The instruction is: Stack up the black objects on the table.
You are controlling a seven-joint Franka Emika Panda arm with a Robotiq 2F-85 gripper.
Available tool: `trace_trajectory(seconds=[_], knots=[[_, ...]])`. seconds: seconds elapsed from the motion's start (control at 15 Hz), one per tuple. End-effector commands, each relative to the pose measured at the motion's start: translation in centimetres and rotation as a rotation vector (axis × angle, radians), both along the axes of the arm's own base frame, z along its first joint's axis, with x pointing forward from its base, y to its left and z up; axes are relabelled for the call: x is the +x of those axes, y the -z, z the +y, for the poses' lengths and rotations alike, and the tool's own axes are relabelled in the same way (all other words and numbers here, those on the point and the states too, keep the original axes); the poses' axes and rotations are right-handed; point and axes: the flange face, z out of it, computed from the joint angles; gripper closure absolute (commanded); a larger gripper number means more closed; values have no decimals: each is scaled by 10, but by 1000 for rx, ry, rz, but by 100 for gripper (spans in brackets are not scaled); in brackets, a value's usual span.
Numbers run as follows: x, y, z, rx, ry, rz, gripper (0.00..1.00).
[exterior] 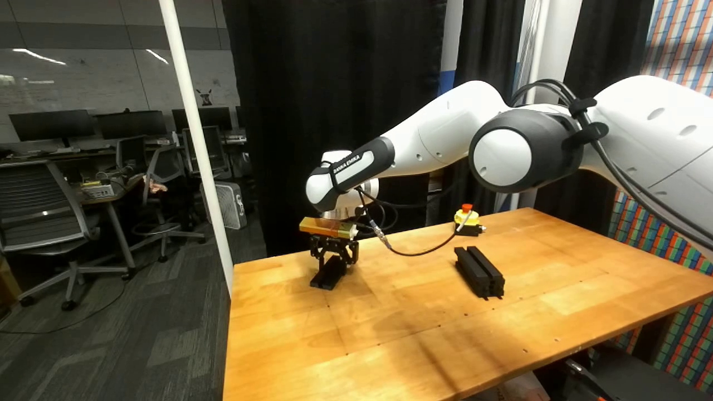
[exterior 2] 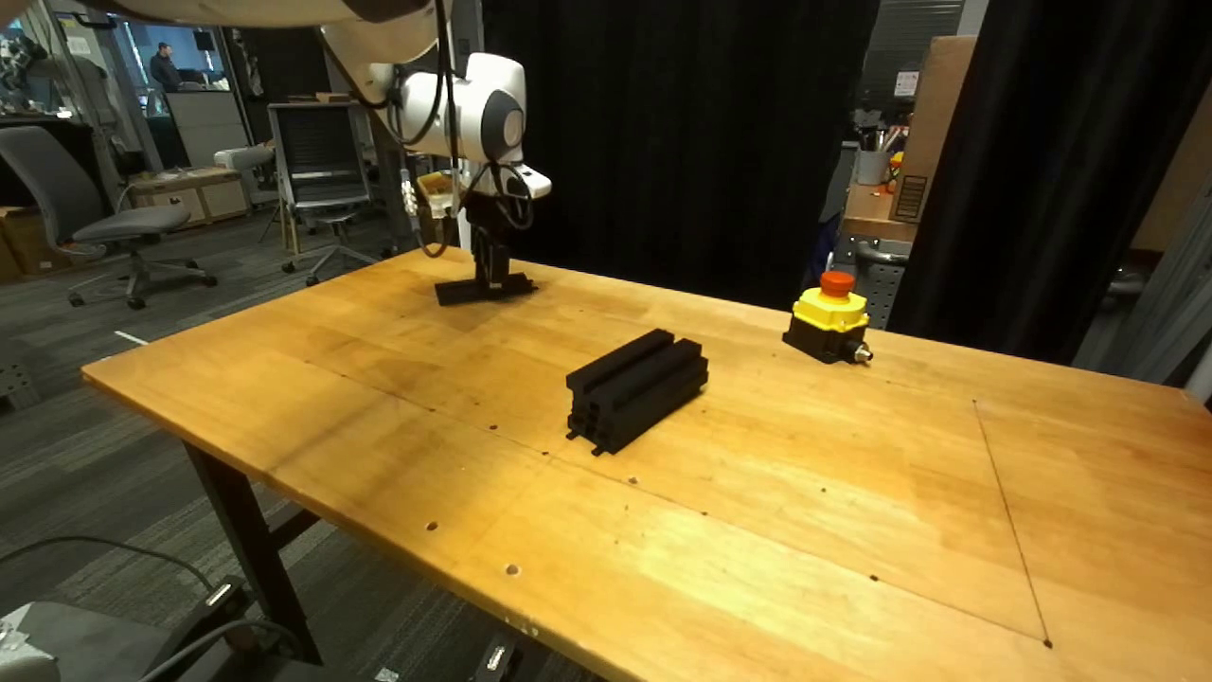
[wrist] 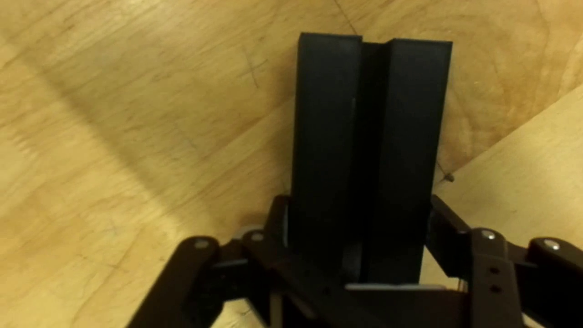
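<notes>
So the gripper [wrist: 359, 218] has its jaws pinching a black bar [wrist: 371, 146], snug on both long sides. Looks like the grasp step to me; can't tell if it's off the table [exterior 2: 805, 568]. Next I'd go straight up, then over to the black stack [exterior 2: 639, 390], well apart from the jaws, and square the bar up on top. Mind the stop button [exterior 2: 829, 317] near that stack, and the cable [exterior: 415, 255] dangling beside the jaws.
</notes>
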Motion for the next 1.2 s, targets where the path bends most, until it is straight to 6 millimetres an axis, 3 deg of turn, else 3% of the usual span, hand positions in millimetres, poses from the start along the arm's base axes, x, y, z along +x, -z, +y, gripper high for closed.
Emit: trace_trajectory(seconds=[0.0,0.27,0.6,1.13], knots=[[6,-6,-4,-49,-49,11,53],[-3,-7,-27,-90,-102,53,54],[-20,-22,-71,-112,-199,53,54],[-79,-62,-151,-96,-394,2,54]])
